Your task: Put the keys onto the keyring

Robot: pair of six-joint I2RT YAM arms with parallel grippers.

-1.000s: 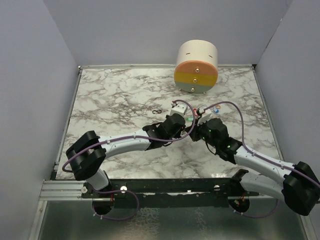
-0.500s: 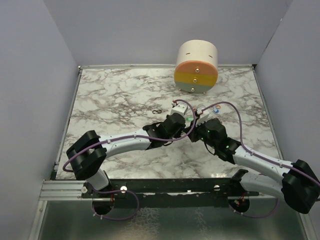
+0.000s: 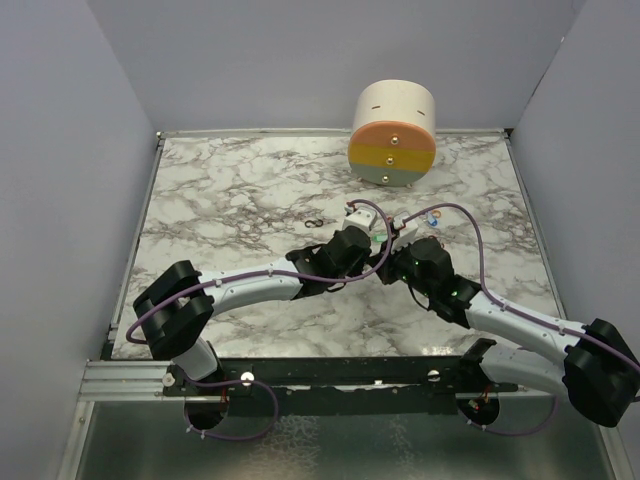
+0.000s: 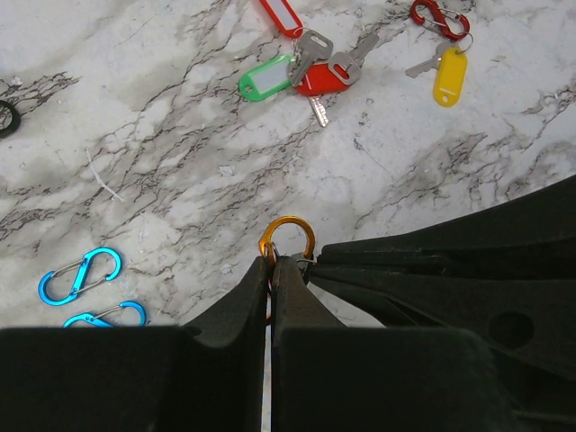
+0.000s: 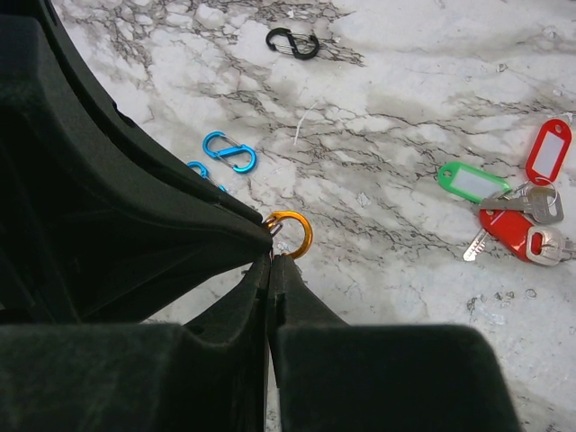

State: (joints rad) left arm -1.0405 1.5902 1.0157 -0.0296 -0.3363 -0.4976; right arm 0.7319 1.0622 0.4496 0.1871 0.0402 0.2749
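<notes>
Both grippers meet over the middle of the table, and each is shut on one end of a small orange clip (image 4: 288, 238). My left gripper (image 4: 270, 263) pinches its near end; the right gripper's black fingers (image 4: 432, 270) come in from the right. In the right wrist view my right gripper (image 5: 270, 259) is shut on the clip's (image 5: 295, 232) lower end. A small metal ring (image 5: 275, 229) sits at the left fingertip. Keys with green (image 4: 265, 79), red (image 4: 317, 81) and yellow (image 4: 450, 74) tags lie loose on the marble beyond. From above, the grippers (image 3: 385, 239) hide the clip.
Two blue S-clips (image 4: 79, 274) lie left of the grippers, a red clip (image 4: 439, 18) lies by the yellow-tagged key, and a black S-clip (image 5: 292, 43) lies farther off. A round drawer unit (image 3: 393, 133) stands at the back. Grey walls enclose the marble table (image 3: 230, 190).
The right gripper has barely moved. The left arm and the loose keys have not visibly moved.
</notes>
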